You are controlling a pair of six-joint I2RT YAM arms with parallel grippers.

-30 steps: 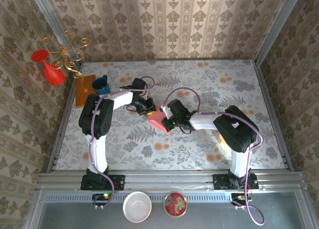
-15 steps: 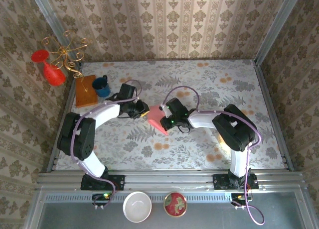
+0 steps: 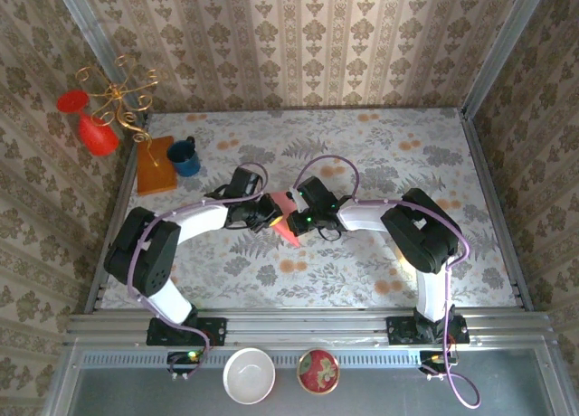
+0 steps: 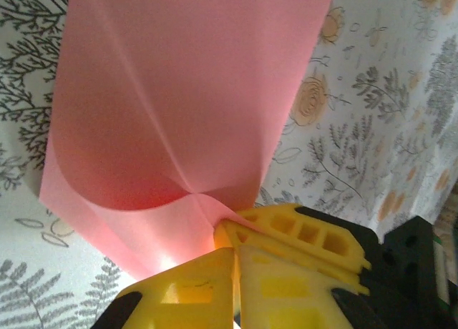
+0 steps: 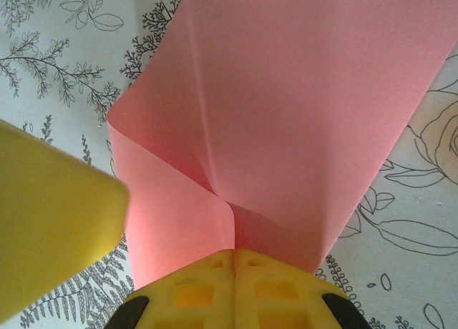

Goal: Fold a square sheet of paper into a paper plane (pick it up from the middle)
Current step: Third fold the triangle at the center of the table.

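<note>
The square sheet of paper [image 3: 289,228] is salmon pink and held off the floral table at its middle, bent into a V along a crease. My right gripper [image 3: 299,219] is shut on it from the right. In the right wrist view its yellow fingers [image 5: 235,254] meet on the fold where the paper [image 5: 300,114] splits into two flaps. My left gripper [image 3: 270,219] comes in from the left and is nearly shut. In the left wrist view its fingers hover over the paper [image 4: 179,93], holding nothing. The left fingertip [image 5: 50,222] shows blurred beside the left flap.
A blue mug [image 3: 185,156] and an orange-brown board [image 3: 156,165] sit at the back left corner. A red vase [image 3: 90,127] and a gold candle holder [image 3: 122,95] hang on the left wall. A white bowl [image 3: 250,375] and a patterned bowl [image 3: 318,371] lie below the near rail.
The left arm has raised its gripper a little at the paper's left side and moved it toward the near rail. The right gripper kept its hold and shifted slightly left.
</note>
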